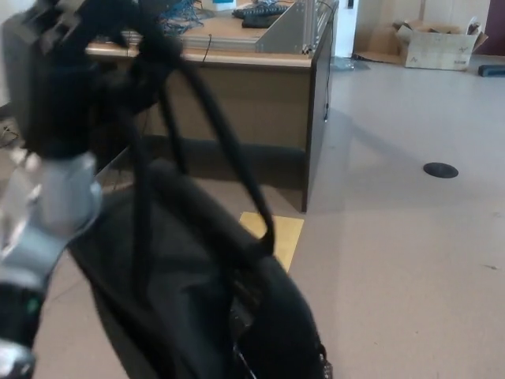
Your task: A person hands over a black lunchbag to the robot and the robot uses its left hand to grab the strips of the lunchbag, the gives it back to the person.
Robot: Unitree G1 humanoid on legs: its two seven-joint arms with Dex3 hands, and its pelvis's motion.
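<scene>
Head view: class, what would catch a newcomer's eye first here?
The black lunchbag fills the lower left, hanging by its straps from the robot's left hand at upper left. Behind stands a wooden desk, and a cardboard box sits on the floor at far right.

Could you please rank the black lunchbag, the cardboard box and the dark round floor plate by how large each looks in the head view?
1. Black lunchbag, largest by far, though it hangs close to the camera.
2. Cardboard box, far off.
3. Floor plate, smallest.
</scene>
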